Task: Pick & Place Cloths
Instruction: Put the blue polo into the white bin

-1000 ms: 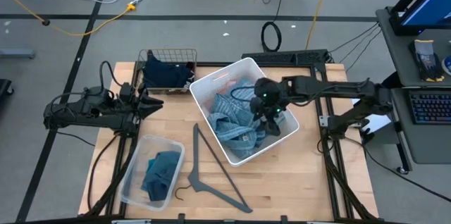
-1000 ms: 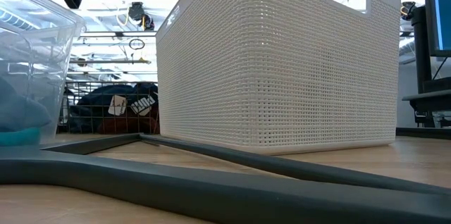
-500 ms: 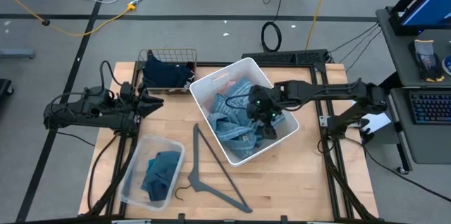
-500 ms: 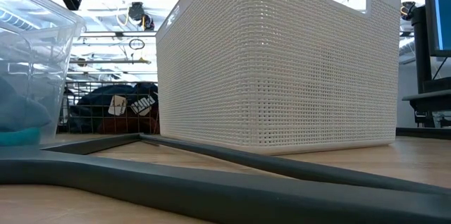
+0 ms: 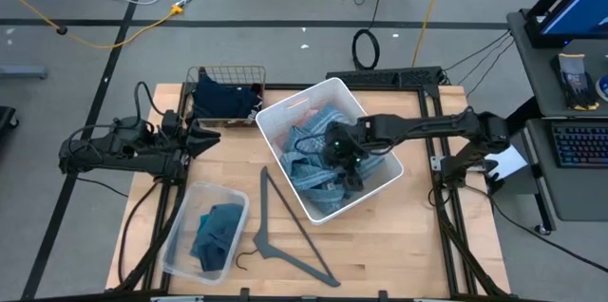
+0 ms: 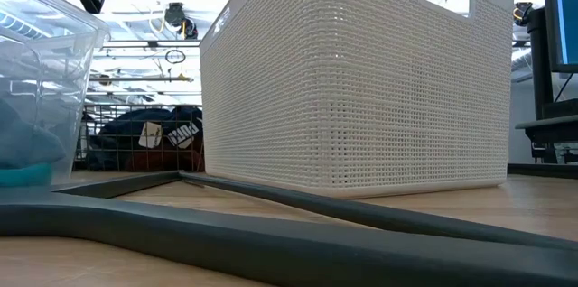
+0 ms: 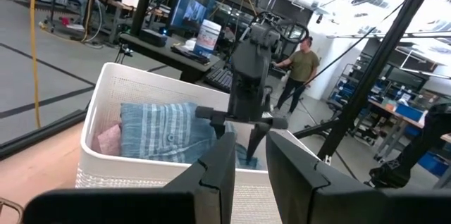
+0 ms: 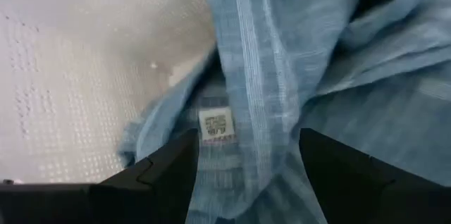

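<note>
- The white basket [image 5: 380, 141] was the largest thing on the bench [image 5: 399, 245] and the main hazard as I judged it: its walls stood close around the right end effector [image 5: 344, 161], which was down inside over the blue striped shirt [image 5: 313, 174], so a sideways pull could have caught the rim and dragged or tipped the basket.
- That shirt lay bunched in the basket with a pink cloth [image 5: 302, 110] tucked behind it near the far wall; its folds might have snagged or brought a second piece up with it.
- I saw the right end effector's fingers apart, straddling the fabric by the white label [image 8: 215, 124], nothing clamped yet; closing on a thin fold could have slipped.
- The grey hanger [image 5: 285, 226] lay just beside the basket's near wall, between it and the clear tub [image 5: 180, 245] holding a teal cloth [image 5: 217, 235]; a low carry there risked sweeping the hanger.
- The wire basket [image 5: 199, 79] with a navy cloth [image 5: 226, 98] sat at the far edge, near the left end effector [image 5: 211, 135].
- The left one waited, fingers nearly together and holding nothing, well apart from the work.
- Open room was mostly straight up, and over the bare near-right bench.
</note>
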Robot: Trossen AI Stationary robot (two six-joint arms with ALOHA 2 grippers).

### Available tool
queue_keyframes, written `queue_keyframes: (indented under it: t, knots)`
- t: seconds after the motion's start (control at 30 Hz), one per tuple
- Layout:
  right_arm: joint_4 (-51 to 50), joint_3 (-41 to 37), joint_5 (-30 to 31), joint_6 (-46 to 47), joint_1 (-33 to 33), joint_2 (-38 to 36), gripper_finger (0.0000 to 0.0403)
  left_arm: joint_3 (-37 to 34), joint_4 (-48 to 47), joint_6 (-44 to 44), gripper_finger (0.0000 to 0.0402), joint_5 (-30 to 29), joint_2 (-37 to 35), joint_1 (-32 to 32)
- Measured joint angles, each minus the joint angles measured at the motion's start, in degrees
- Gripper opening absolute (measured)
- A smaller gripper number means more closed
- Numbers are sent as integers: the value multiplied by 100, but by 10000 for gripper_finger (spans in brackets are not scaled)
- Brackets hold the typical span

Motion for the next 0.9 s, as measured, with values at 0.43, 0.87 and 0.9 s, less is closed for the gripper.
queue_keyframes:
  t: [0.43, 0.87, 0.9]
  knots:
    - [-65, -7, 900, -117, -2, 260, 178, 0, -13, 34, 81, -1, 0, -2]
    - [-55, 888, 570, 320, -587, 125, 7, 0, -127, 17, 81, 1, 2, -2]
    - [-59, 941, 578, 434, -708, 119, 7, 0, -127, 17, 81, 3, 2, -2]
